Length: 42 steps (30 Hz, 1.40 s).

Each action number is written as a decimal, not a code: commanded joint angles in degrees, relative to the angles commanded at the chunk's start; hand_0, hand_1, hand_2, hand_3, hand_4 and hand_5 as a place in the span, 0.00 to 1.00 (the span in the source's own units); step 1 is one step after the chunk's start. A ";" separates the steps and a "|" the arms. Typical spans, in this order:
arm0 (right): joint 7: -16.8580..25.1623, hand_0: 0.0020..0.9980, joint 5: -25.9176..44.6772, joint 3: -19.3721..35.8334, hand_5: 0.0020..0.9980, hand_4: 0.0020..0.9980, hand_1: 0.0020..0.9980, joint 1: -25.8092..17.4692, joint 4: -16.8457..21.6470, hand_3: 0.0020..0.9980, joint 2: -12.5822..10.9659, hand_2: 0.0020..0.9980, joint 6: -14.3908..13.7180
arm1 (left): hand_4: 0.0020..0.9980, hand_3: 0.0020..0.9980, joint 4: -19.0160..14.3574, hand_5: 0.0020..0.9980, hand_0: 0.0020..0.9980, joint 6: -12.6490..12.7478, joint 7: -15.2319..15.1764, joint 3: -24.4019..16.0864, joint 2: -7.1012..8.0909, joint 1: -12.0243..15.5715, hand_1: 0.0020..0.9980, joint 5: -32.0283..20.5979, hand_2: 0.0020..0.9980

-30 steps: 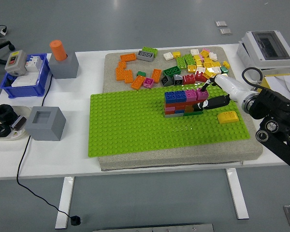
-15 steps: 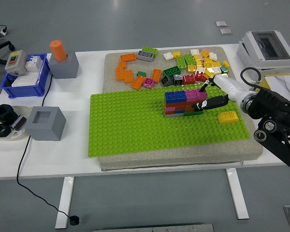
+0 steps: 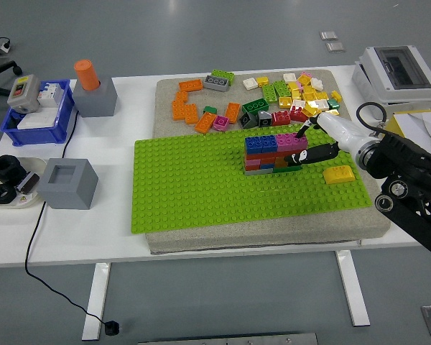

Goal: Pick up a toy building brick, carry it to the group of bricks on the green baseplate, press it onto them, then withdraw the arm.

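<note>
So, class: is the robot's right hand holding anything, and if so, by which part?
It cannot be told. The right hand has its fingertips against the right end of the brick stack, at the pink bricks, but no clear grasp shows.

the right hand [image 3: 307, 147] is pressed up against the right side of the brick stack [image 3: 275, 152], so that side is blocked. the left part of the green plate [image 3: 187, 187] is bare and flat, with lots of room to pass. the front strip of the plate near the table edge is bare too. one yellow brick [image 3: 338, 174] sits on the plate to the right, just under the arm. behind the stack, the loose bricks [image 3: 273, 97] crowd the back of the mat. far to the left, two grey boxes [image 3: 68, 182] and a blue bin [image 3: 36, 113] stand well away from the plate.
</note>
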 joint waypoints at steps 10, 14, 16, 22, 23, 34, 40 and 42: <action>0.19 0.92 -0.08 0.11 0.44 0.98 0.85 0.03 0.25 0.59 -0.20 0.87 -0.17 | 0.60 0.58 0.00 0.24 0.63 0.02 0.04 0.04 -0.02 0.24 0.59 -0.15 0.55; 0.28 0.92 0.10 0.33 0.44 0.98 0.85 0.28 0.52 0.59 -0.56 0.87 -0.29 | 0.60 0.58 0.00 0.24 0.63 0.01 0.04 -0.01 -0.03 0.36 0.59 -0.23 0.55; 0.33 0.92 0.33 0.30 0.44 0.98 0.85 0.43 0.60 0.59 -0.81 0.87 -0.31 | 0.60 0.58 0.00 0.24 0.63 0.01 0.03 -0.05 -0.02 0.40 0.59 -0.29 0.55; 0.69 0.92 1.00 0.48 0.44 0.98 0.85 0.82 0.96 0.59 -1.22 0.87 -0.58 | 0.60 0.57 0.00 0.24 0.63 0.01 0.08 -0.15 0.08 0.50 0.59 -0.38 0.55; 0.75 0.92 1.09 0.53 0.44 0.98 0.85 0.86 1.02 0.59 -1.24 0.87 -0.63 | 0.60 0.57 0.00 0.24 0.63 0.01 0.09 -0.15 0.10 0.51 0.59 -0.38 0.55; 2.58 0.91 2.63 3.40 0.16 0.85 0.85 -0.73 4.66 0.69 -4.32 0.87 -5.47 | 0.60 0.57 0.00 0.24 0.63 0.00 0.07 -0.30 0.36 0.55 0.59 -0.31 0.55; 1.64 0.90 -1.10 3.45 0.08 0.76 0.85 -2.66 3.72 0.71 -7.03 0.87 -6.98 | 0.60 0.58 0.00 0.24 0.63 0.07 -0.04 -0.16 0.36 0.72 0.59 -0.75 0.55; 1.07 0.90 -3.22 3.27 0.08 0.76 0.85 -2.88 3.14 0.71 -7.50 0.87 -6.85 | 0.60 0.58 0.00 0.24 0.63 0.14 0.00 -0.13 0.39 0.86 0.59 -0.86 0.55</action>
